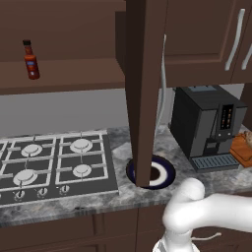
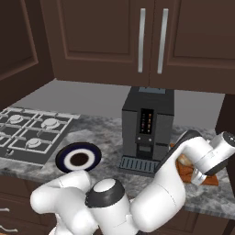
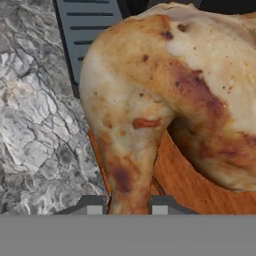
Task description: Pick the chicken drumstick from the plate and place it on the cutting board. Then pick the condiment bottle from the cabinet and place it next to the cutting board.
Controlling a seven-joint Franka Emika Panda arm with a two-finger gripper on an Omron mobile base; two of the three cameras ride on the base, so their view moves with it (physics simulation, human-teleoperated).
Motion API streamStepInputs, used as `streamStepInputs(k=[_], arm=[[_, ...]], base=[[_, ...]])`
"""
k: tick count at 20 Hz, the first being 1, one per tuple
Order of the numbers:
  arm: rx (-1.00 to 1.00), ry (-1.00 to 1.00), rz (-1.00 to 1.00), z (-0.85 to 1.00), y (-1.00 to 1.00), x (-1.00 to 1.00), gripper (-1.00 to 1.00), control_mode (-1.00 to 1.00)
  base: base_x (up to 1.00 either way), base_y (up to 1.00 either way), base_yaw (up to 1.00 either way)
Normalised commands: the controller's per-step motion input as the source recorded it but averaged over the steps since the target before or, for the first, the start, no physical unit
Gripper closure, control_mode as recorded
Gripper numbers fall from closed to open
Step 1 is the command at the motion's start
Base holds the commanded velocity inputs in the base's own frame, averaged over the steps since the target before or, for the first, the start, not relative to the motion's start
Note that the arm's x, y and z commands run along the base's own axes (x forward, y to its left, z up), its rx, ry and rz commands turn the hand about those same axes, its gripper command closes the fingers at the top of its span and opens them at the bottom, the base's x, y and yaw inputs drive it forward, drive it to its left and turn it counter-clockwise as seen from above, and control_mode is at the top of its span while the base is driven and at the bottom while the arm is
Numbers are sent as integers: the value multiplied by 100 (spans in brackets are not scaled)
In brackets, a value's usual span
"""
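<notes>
My gripper (image 3: 127, 206) is shut on the chicken drumstick (image 3: 165, 90), pinching its thin bone end between the two fingertips. The golden-brown meat hangs just above the orange wooden cutting board (image 3: 185, 185), right of the coffee machine. From the base, the board (image 2: 210, 180) shows under my hand, and the drumstick (image 2: 185, 160) peeks out beside the wrist. The navy-rimmed plate (image 1: 167, 170) lies bare on the counter by the stove. The red condiment bottle (image 1: 31, 60) stands upright on the shelf of the open cabinet (image 1: 64, 74).
The cabinet's open door (image 1: 145, 88) hangs edge-on over the plate. A black coffee machine (image 2: 147, 128) stands between plate and board, its drip tray (image 3: 95, 30) close to the drumstick. A gas stove (image 1: 54, 162) fills the counter's left. Closed wall cabinets (image 2: 151, 41) hang above.
</notes>
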Motion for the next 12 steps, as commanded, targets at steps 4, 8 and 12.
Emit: streamStepInputs(k=[4, 8, 12], arm=[[0, 0, 0, -9, -21, 23, 100, -100], [0, 0, 0, -12, -13, 29, 100, -100], [0, 0, 0, -20, -4, 33, 100, -100]], base=[[0, 0, 0], [0, 0, 0], [0, 0, 0]])
